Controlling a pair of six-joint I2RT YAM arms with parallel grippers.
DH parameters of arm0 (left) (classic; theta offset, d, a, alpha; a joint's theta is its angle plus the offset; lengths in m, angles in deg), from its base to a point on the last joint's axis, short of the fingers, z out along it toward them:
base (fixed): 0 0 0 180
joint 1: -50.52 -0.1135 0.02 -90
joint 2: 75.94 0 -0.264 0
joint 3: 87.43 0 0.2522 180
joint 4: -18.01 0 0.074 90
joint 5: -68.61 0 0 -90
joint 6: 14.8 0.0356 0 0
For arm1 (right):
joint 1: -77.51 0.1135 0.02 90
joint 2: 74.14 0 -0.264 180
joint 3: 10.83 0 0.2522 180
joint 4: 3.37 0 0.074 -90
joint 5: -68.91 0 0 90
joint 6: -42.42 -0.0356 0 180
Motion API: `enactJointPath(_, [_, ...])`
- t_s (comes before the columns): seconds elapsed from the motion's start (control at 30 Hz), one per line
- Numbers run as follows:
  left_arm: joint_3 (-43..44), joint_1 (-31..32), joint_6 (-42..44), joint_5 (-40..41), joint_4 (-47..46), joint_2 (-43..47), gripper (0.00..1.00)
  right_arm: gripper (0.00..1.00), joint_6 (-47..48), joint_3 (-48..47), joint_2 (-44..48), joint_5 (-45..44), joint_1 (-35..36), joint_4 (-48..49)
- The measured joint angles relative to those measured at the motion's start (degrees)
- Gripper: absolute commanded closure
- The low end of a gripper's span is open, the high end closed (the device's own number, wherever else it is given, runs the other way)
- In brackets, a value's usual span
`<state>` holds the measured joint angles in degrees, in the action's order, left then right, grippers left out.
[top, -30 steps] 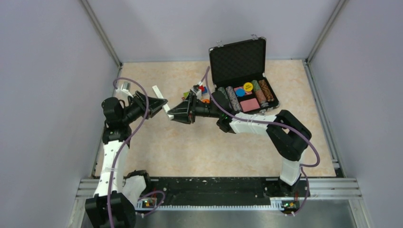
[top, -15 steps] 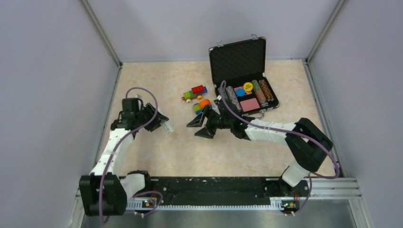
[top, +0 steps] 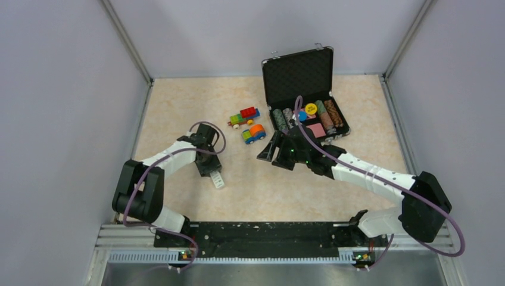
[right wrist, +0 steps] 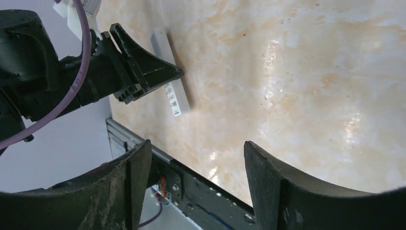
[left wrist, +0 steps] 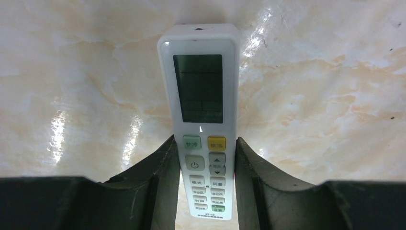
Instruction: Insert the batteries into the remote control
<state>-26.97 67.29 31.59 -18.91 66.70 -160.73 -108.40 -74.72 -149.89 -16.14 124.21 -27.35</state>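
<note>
The white remote control lies button face up, its display end pointing away from the wrist. My left gripper is shut on it, one finger on each long side at the button rows. In the top view the remote sticks out toward the front from the left gripper, low at the table. My right gripper is open and empty, to the right of the remote. In the right wrist view its jaws stand wide apart, and the remote lies beyond them. No batteries are in view.
An open black case with poker chips stands at the back right. Two colourful toy vehicles sit left of it. A black rail runs along the table's front edge. Grey walls close in both sides.
My left gripper came down and toward the front with the remote, from mid-air to the table. My right gripper drew back to the right, away from the remote.
</note>
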Motion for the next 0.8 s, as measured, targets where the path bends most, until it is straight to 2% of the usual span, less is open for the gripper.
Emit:
enactJointPath(0.2, [1.44, 2.23, 0.0, 2.95, 0.83, -2.51, 0.4, 0.27, 2.05, 0.0, 2.71, -4.0, 0.0, -4.9])
enactJointPath(0.33, [1.64, 2.64, -0.15, 4.79, 1.18, -2.58, 0.05, 0.09, 2.75, 0.0, 5.01, -6.95, 0.0, -8.07])
enactJointPath(0.4, [1.68, 2.69, -0.7, 6.23, 2.25, -2.16, 0.01, 0.01, 3.5, 0.02, 7.34, -9.16, 0.0, -10.12])
enactJointPath(0.53, [1.75, 2.67, -1.27, 8.11, 5.73, 2.32, 0.01, 0.01, 6.58, 0.22, 14.03, -13.84, -0.02, -13.94])
enactJointPath(0.67, [3.1, 2.67, -0.26, 8.39, 9.4, 12.17, 0.01, 0.01, 12.52, -0.68, 21.22, -19.23, -0.02, -20.06])
enactJointPath(0.8, [5.79, 2.69, 3.85, 6.91, 11.93, 25.83, 0.01, 0.01, 18.51, -5.35, 27.23, -26.88, -0.02, -28.76])
